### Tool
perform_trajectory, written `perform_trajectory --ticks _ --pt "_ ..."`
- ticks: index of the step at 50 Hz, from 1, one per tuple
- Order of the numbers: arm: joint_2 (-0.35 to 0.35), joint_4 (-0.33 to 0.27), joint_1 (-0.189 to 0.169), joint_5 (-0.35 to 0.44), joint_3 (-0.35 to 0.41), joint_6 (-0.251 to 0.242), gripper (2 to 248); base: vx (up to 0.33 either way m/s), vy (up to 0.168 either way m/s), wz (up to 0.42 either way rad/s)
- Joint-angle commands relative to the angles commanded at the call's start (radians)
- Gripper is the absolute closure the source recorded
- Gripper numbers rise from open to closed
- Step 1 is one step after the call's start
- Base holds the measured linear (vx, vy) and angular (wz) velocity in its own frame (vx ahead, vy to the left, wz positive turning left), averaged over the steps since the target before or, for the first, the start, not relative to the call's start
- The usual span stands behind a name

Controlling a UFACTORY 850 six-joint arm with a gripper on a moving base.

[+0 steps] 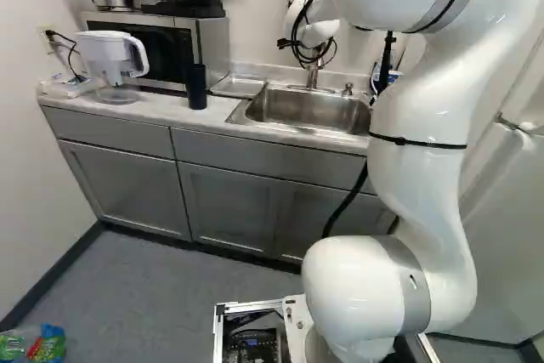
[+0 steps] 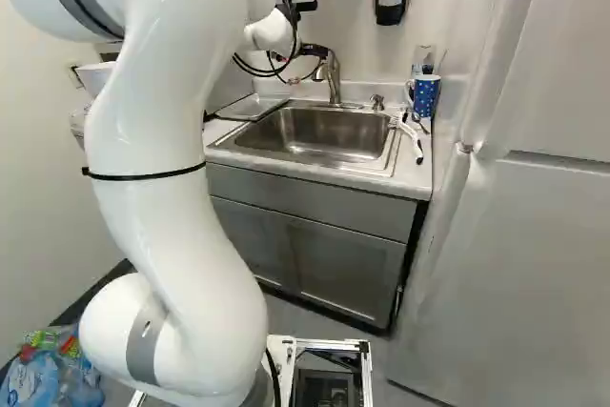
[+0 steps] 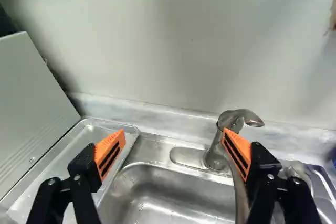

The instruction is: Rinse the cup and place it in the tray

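My white arm (image 2: 176, 169) rises behind a metal base frame (image 1: 248, 305); bagged bottles (image 2: 50, 374) lie on the floor to its left. Ahead runs the bench (image 2: 372, 181), its front edge above grey cupboards (image 1: 225, 201). A dark tumbler (image 1: 195, 87) stands near that edge, left of the sink (image 2: 315, 132), and a white pitcher (image 1: 106, 53) stands toward the bench's left end. White-handled items (image 2: 410, 131) lie between the sink and the bench's right edge; behind them, by the back right corner, the task's cup (image 2: 426, 95), blue with white spots, stands upright. The metal tray (image 3: 84, 140) lies against the bench's back edge, between sink and microwave (image 1: 204, 48). My gripper (image 2: 300, 66) is spread wide toward the sink's back edge: in the wrist view one orange pad (image 3: 110, 153) overlaps the tray's side, the other the faucet (image 3: 218, 145); whether it touches the faucet, I cannot tell. Beyond rises the wall (image 3: 189, 40).
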Motion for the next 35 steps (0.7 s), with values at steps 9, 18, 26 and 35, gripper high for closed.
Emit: perform_trajectory --ticks 9,18,26,35 --pt "-0.02 0.0 -0.004 -0.009 -0.024 0.0 3 0.0 0.0 0.0" --pt "-0.038 0.0 -0.008 -0.009 -0.045 0.0 3 0.0 0.0 0.0" --pt "-0.053 0.0 -0.012 -0.009 -0.063 0.0 3 0.0 0.0 0.0" --pt "-0.056 0.0 -0.014 -0.009 -0.067 0.0 3 0.0 0.0 0.0"
